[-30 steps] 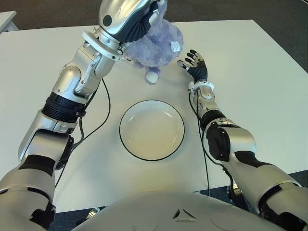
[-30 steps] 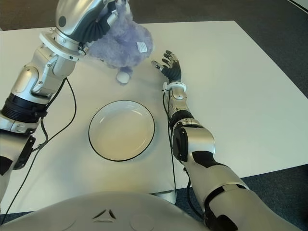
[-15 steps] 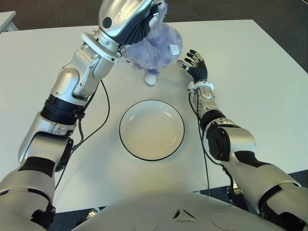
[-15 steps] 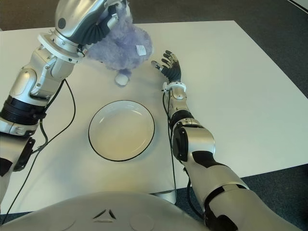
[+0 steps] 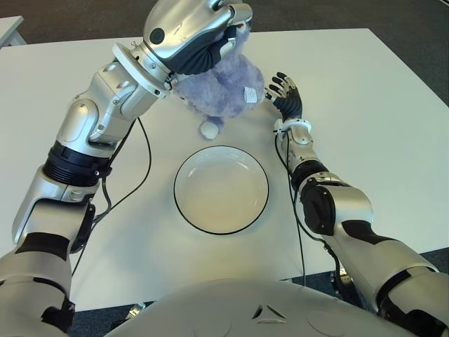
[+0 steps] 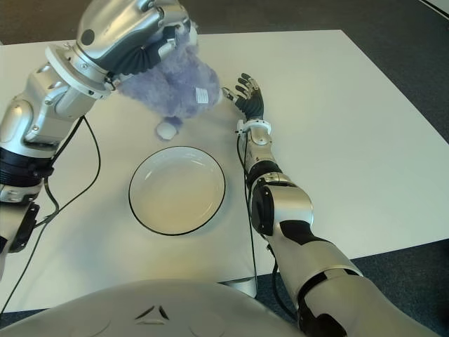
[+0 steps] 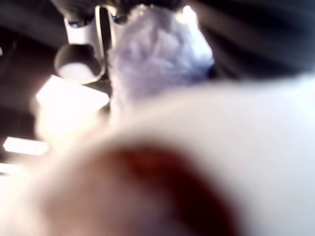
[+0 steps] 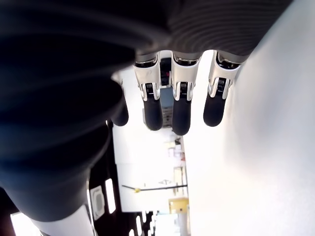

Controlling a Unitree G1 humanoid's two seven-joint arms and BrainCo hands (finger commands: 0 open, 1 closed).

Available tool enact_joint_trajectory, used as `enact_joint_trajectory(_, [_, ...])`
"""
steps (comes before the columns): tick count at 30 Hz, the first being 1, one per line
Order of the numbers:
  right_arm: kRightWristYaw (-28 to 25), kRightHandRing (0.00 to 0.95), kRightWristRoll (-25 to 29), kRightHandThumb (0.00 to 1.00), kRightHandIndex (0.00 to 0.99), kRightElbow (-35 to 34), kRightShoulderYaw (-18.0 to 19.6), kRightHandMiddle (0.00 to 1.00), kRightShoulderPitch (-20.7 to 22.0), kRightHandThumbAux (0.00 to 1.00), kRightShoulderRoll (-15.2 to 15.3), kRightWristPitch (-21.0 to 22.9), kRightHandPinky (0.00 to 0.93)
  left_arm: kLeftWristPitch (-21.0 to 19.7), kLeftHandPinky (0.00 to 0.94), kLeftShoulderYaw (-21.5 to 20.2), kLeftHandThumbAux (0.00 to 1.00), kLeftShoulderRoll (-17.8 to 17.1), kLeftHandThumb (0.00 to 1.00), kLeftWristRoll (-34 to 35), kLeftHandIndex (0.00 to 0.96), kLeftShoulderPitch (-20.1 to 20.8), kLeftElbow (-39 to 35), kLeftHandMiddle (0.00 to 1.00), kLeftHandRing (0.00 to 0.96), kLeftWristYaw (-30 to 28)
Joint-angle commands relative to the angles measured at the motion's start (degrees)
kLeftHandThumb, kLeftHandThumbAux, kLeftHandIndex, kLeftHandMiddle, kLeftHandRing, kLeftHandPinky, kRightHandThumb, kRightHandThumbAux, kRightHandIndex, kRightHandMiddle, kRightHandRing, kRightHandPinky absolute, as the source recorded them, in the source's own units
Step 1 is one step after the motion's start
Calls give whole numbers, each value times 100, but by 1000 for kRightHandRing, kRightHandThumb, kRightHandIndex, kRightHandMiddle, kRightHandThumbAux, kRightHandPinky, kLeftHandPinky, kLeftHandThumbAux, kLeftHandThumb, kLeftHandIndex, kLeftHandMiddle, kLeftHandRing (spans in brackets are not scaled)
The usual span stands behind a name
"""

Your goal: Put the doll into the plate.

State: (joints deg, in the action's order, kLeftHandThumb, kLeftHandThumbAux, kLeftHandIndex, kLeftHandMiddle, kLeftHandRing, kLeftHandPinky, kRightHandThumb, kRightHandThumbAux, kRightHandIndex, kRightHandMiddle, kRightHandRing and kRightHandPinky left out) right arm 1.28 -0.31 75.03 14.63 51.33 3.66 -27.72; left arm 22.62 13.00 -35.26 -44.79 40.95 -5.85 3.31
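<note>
A fluffy purple doll [image 5: 223, 87] hangs above the table just beyond the far rim of the plate, with a white foot [image 5: 208, 129] dangling below it. My left hand [image 5: 203, 35] is shut on the doll's upper part, and purple fur [image 7: 152, 54] shows in the upper middle of the left wrist view. The white plate [image 5: 221, 189] with a dark rim lies empty at the table's middle. My right hand [image 5: 284, 93] shows to the right of the doll with its fingers [image 8: 180, 105] spread and holding nothing.
The white table [image 5: 365, 112] extends widely to the right and far side. Black cables [image 5: 137, 179] trail from my left arm across the table left of the plate. Dark floor lies beyond the table's far edge.
My left hand has carried the doll nearer and lower, toward the plate's far rim. The right hand has not moved.
</note>
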Motion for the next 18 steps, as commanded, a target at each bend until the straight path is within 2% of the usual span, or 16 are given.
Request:
enact_joint_trajectory(1, [-10, 171, -34, 68, 143, 102, -40, 172, -97, 832, -10, 25, 171, 12, 834, -147, 703, -28, 711, 80, 440, -8, -117, 835, 854, -215])
enact_joint_trajectory(7, [50, 160, -64, 42, 143, 129, -69, 169, -57, 846, 18, 165, 161, -1, 831, -247, 704, -33, 708, -123, 439, -146, -296, 826, 847, -162])
enact_joint_trajectory(8, [55, 158, -67, 38, 143, 132, -73, 168, -53, 849, 21, 182, 158, -232, 831, -202, 704, 102, 708, -301, 439, -179, -370, 826, 847, -196])
enact_joint_trajectory(9, [59, 153, -69, 34, 142, 133, -76, 166, -50, 854, 22, 193, 152, -405, 754, -168, 709, 204, 692, -437, 434, -206, -428, 759, 784, -222])
enact_joint_trajectory(10, [61, 152, -72, 33, 142, 136, -80, 166, -45, 855, 25, 215, 151, -664, 741, -224, 710, 331, 689, -583, 433, -378, -623, 747, 773, -198])
enact_joint_trajectory(11, [63, 143, -73, 17, 141, 138, -83, 160, -41, 867, 27, 231, 140, -840, 648, -271, 716, 415, 680, -678, 424, -506, -768, 643, 671, -179])
enact_joint_trajectory(13, [65, 141, -73, 10, 140, 139, -87, 159, -38, 871, 29, 246, 137, -1004, 619, -323, 718, 481, 678, -758, 421, -640, -926, 612, 641, -163])
enact_joint_trajectory(14, [50, 140, -63, 9, 140, 144, -79, 159, -31, 871, 32, 269, 136, -673, 616, -511, 718, 272, 677, -444, 421, -712, -906, 609, 638, -74])
enact_joint_trajectory(15, [40, 133, -56, 2, 135, 147, -72, 151, -25, 880, 34, 286, 136, -428, 721, -655, 710, 119, 702, -210, 426, -769, -896, 668, 693, -11])
enact_joint_trajectory(18, [28, 131, -50, 0, 134, 150, -64, 149, -19, 883, 36, 306, 136, -125, 757, -840, 708, -20, 710, 43, 428, -838, -878, 688, 711, 31])
